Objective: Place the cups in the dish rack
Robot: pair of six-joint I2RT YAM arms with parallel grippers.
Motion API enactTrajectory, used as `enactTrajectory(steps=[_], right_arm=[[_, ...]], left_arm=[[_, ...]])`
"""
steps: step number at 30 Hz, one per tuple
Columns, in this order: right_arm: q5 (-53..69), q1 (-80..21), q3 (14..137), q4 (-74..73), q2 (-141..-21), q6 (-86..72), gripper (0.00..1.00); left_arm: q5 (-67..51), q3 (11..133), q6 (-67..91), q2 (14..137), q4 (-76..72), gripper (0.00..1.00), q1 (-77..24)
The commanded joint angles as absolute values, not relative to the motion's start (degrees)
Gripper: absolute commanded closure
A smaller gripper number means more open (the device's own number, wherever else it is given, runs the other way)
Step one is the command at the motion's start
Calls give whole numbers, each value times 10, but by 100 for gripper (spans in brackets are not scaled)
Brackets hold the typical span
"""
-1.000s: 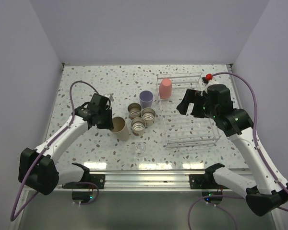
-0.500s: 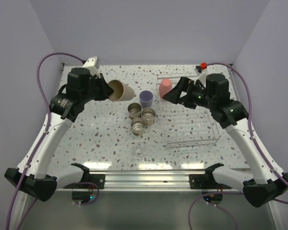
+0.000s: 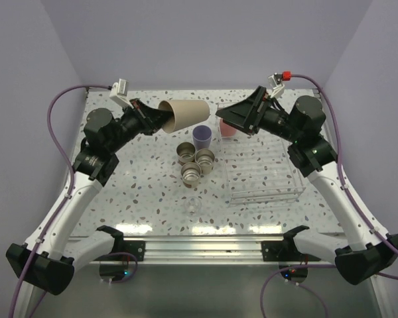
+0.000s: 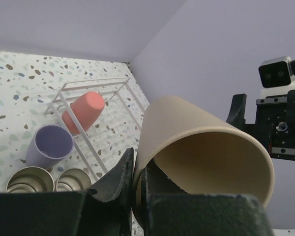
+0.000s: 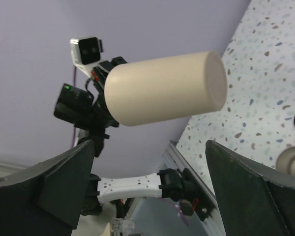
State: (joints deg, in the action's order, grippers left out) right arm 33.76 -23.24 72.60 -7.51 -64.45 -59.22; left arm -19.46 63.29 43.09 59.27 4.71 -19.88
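My left gripper (image 3: 157,118) is shut on the rim of the taller tan cup (image 3: 184,114) and holds it lying sideways, high above the table; one finger is inside the rim and one outside (image 4: 137,183). My right gripper (image 3: 231,119) is open and empty, raised, and faces the tan cup's closed base (image 5: 167,89) a short way off. The pink-red cup (image 3: 228,130) stands upside down in the far left corner of the clear dish rack (image 3: 265,173). The lavender cup (image 3: 201,136) and three short beige cups (image 3: 192,163) with shiny insides stand on the table left of the rack.
A small clear object (image 3: 194,205) lies on the speckled table near the front rail. Lavender walls close in the back and sides. In the left wrist view the pink-red cup (image 4: 83,112), the lavender cup (image 4: 49,145) and the right arm (image 4: 280,123) show.
My left arm has lifted the tan cup off the table, up and to the right, and turned it sideways. My right gripper has risen from over the rack and turned toward the cup.
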Motion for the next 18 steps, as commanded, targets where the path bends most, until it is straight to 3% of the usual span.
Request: enactTrajectory(steps=[1, 18], right_arm=[[383, -236, 708, 51, -640, -663, 2], [370, -248, 685, 164, -682, -735, 2]], left_arm=[[-235, 599, 502, 577, -114, 100, -194], [-284, 548, 607, 574, -278, 100, -193]])
